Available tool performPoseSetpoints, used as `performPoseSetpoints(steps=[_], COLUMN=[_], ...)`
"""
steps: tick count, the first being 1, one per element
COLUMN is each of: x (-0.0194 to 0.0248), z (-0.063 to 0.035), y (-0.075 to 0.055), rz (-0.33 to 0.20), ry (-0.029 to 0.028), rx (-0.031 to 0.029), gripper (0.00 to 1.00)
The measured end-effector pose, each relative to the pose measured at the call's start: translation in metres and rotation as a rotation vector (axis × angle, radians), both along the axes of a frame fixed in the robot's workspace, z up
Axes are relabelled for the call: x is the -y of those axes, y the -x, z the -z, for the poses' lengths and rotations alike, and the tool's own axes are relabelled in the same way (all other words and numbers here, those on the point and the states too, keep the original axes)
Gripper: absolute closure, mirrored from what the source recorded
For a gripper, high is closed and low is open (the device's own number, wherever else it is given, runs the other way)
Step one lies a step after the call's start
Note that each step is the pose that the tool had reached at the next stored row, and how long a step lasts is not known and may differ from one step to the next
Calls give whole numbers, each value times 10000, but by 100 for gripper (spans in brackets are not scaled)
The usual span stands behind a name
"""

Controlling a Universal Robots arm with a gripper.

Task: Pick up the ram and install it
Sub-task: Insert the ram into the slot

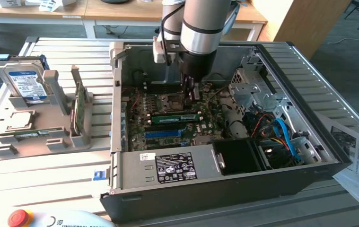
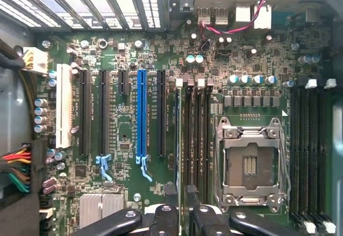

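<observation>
Exterior view: we see the arm reaching down into the open PC case [image 1: 330, 158] on the desk [image 1: 53, 172]. The ram [image 1: 175, 117] stands in a DIMM slot just beside the CPU socket [image 1: 171, 100]. The end effector [image 1: 191, 98] hangs over the stick's end toward the exterior view's right.

Wrist view: ram [image 2: 177, 139] runs edge-on between the blue PCIe slot [image 2: 141, 112] and the CPU socket [image 2: 249, 166]. End effector [image 2: 181, 210] released, fingers [image 2: 163, 218] apart, in line with the stick's near end.

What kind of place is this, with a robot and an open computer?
Probably a robotics lab or workshop. A robot arm reaches into an opened desktop computer case, a hard drive stands in a gray parts holder beside it, and office desks line the back.
</observation>
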State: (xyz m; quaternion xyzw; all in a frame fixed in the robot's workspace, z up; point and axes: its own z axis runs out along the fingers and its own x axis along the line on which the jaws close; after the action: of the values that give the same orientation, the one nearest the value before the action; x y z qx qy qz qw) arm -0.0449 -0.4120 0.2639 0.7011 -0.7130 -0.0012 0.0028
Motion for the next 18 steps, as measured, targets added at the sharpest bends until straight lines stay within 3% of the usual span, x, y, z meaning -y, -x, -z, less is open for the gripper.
performPoseSetpoints(steps=[18], x=[0], z=[-410], y=[-3], rz=[-1], ry=[72], rx=[0], gripper=[80])
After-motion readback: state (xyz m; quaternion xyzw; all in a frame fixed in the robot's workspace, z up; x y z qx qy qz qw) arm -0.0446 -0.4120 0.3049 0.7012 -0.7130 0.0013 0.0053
